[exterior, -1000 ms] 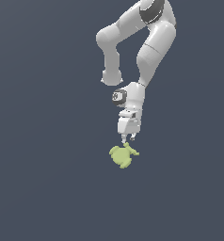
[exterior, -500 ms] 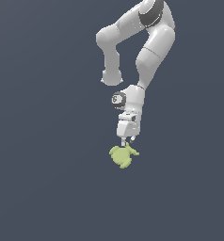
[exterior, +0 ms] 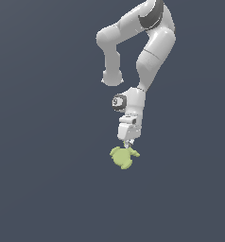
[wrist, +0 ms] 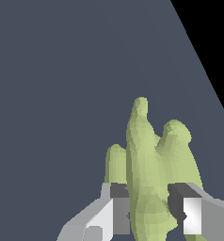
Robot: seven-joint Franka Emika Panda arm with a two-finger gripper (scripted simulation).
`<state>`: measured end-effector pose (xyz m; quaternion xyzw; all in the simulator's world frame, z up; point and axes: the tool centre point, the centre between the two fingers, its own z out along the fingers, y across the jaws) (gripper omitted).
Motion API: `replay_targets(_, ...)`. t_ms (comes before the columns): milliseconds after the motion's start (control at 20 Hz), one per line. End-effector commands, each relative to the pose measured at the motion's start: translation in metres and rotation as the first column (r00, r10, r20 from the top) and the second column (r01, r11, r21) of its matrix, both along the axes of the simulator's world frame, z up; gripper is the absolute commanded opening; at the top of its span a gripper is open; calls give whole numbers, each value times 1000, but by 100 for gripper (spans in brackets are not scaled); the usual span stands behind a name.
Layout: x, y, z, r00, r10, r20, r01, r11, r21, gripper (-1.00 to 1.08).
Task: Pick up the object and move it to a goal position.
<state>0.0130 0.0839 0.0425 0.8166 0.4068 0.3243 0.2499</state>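
The object [exterior: 122, 157] is a small yellow-green lumpy figure with stubby protrusions. In the exterior view it rests on the surface just below my gripper [exterior: 128, 146], near the middle of the picture. In the wrist view the object [wrist: 149, 174] fills the space between my two fingers, and the pads [wrist: 120, 207] press against its sides. My gripper [wrist: 150, 212] is shut on the object. The arm reaches down from above, roughly vertical at the wrist.
A plain dark grey-blue surface [exterior: 48, 189] fills the exterior view. In the wrist view its edge [wrist: 198, 61] shows against black beyond it.
The gripper sits very slightly lower than a second ago; the hold is unchanged.
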Motion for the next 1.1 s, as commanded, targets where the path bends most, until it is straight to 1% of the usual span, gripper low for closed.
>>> replay_targets(0,2,-5,-5,1000,-6,-3,6,1000,-7,-100)
replay_targets(300,2,-5,-5,1000,-6,-3,6,1000,-7,-100)
replay_targets(350,5,1,1,1000,0,8,0,1000,-1,-100)
replay_targets(600,5,-2,7,1000,0,8,0,1000,-1,-100)
replay_targets(850,6,-8,25,1000,-1,7,1,1000,-1,-100)
replay_targets(1050,8,-16,47,1000,-2,6,2,1000,-1,-100)
